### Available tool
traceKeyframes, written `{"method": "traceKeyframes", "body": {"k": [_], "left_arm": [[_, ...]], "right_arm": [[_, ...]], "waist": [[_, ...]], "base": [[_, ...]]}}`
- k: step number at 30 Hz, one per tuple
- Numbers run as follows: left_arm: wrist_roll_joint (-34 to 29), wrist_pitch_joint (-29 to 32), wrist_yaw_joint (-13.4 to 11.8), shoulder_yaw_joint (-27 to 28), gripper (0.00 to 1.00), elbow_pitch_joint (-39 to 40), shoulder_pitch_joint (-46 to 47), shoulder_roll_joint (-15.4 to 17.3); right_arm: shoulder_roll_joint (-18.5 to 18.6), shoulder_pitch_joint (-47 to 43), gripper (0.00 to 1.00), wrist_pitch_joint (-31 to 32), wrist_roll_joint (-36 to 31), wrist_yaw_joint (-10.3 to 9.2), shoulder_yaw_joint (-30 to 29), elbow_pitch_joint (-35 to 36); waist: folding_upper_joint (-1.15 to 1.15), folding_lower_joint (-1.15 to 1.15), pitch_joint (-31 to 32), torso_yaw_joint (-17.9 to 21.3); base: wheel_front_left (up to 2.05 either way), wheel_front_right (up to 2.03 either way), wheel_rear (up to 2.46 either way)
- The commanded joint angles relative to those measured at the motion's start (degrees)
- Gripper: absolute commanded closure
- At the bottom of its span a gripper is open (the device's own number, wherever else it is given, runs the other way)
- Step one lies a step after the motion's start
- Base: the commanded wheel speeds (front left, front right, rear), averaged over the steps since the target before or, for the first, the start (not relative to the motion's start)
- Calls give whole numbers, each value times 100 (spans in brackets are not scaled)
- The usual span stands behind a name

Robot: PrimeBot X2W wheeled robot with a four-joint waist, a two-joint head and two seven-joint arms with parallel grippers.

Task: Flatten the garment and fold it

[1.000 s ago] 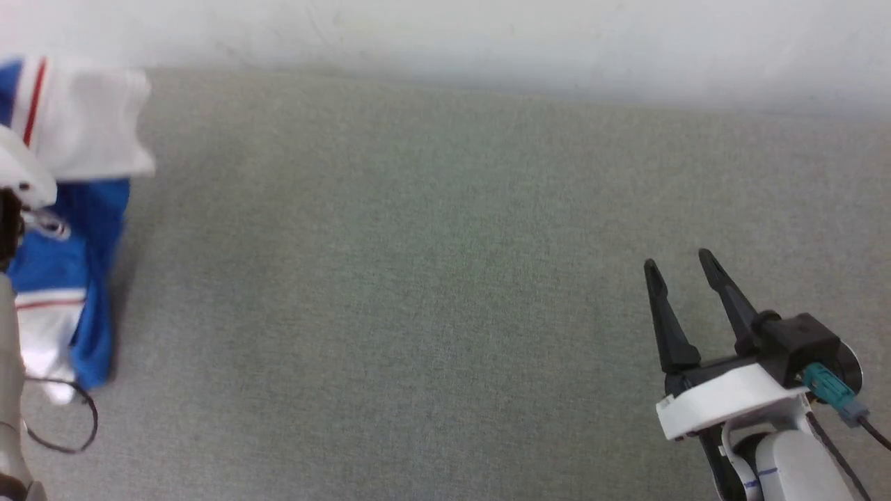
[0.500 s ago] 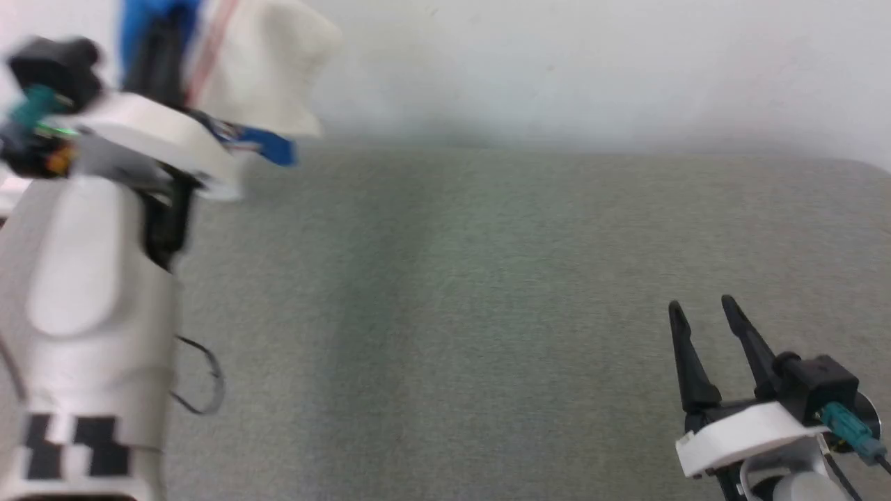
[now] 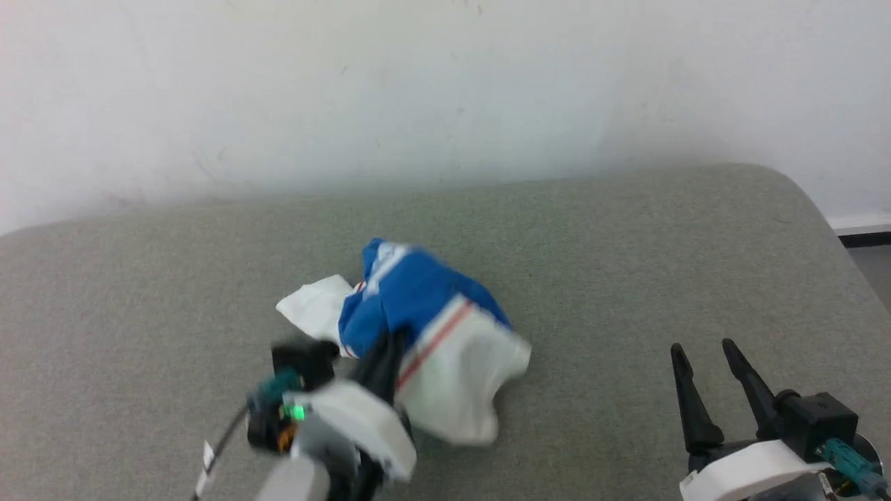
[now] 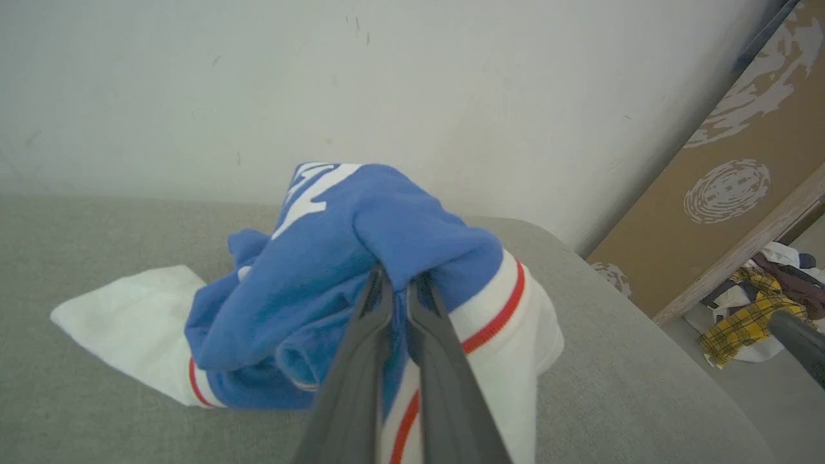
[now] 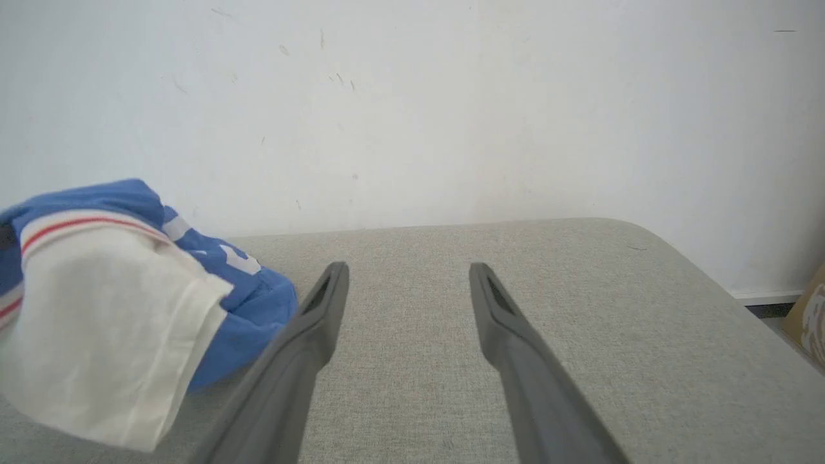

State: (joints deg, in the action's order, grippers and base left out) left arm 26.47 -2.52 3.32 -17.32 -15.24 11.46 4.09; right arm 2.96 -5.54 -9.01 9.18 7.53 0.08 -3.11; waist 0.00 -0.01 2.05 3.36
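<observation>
**Left gripper** [image 4: 394, 283]: over the middle of the table [image 4: 612, 361], toward its near edge. The two dark fingers [image 4: 358, 386] are pressed almost together, pinching a blue fold at the top of the garment [image 4: 309, 270]. Behind them is a white wrist housing with a small green light [image 3: 298, 412]. A thin dark cable [image 3: 219, 442] trails toward the table's near edge.

**Right gripper** [image 3: 701, 346]: over the table's near right part. Its fingers [image 5: 515, 361] are spread wide with nothing between them, tips pointing toward the table's far edge.

**Garment:** one, royal blue, with white short sleeves and thin red stripes at the sleeve seams.
- It is crumpled in a heap at the middle of the table, gathered up to the pinched fold.
- One white sleeve lies flat on the table toward its left end.
- The other sleeve droops toward the table's right end, beside the closed fingers. Whether it touches the table cannot be told.
- Part of a white letter shows on the blue facing the table's far edge.

**Table:** grey woven cover, rounded far right corner.

**Wall** [image 3: 418, 90]: white, lightly scuffed, directly behind the table's far edge.

**Board** [image 4: 741, 193]: brown with pale swirl marks, leaning beyond the table's right end.

**Pile of clothes** [image 4: 754, 316]: mixed, one piece yellow plaid, on the floor beyond the table's right end.
</observation>
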Motion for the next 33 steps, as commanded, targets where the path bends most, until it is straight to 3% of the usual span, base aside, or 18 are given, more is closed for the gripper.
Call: {"method": "traceKeyframes", "body": {"k": [1,6,7,8,9,17,24,33], "left_arm": [[33,4,-47,-18,100,11,-120,3],[108,65,-168,-268,97,-88,-1024,-30],[76,58,-162,-344,68,-100,-1121,-33],[43,45,-167,-404,23,-106,-1203,-34],[17,-14,-180,-439,0,-78,-1261,-37],[-385,-1108,-332,-343,0,543,-1304,-33],[-554,-1240,-519,319,0,1019,-1196,186],[-759,-1246,-672,1341,0,1112,-1507,854]], "right_arm": [[-8,-59,0,15,21,-4,-3,25],[-8,-143,0,75,-11,-4,48,48],[-8,-158,0,85,-18,-4,54,54],[-8,-172,0,98,-26,-4,71,62],[-8,-185,0,111,-33,-4,86,70],[-8,-268,0,160,-49,-4,137,182],[-8,-314,0,220,-68,-4,148,273],[-8,-409,0,339,-179,-4,155,382]], "waist": [[0,1,93,66],[0,1,162,-12],[0,1,185,-43],[0,1,200,-61],[0,1,218,-81],[0,1,268,-206],[0,1,243,-286],[0,1,281,-373]], "base": [[0,0,0],[0,0,0],[0,0,0],[0,0,0],[0,0,0],[0,0,0],[0,0,0],[0,0,0]]}}
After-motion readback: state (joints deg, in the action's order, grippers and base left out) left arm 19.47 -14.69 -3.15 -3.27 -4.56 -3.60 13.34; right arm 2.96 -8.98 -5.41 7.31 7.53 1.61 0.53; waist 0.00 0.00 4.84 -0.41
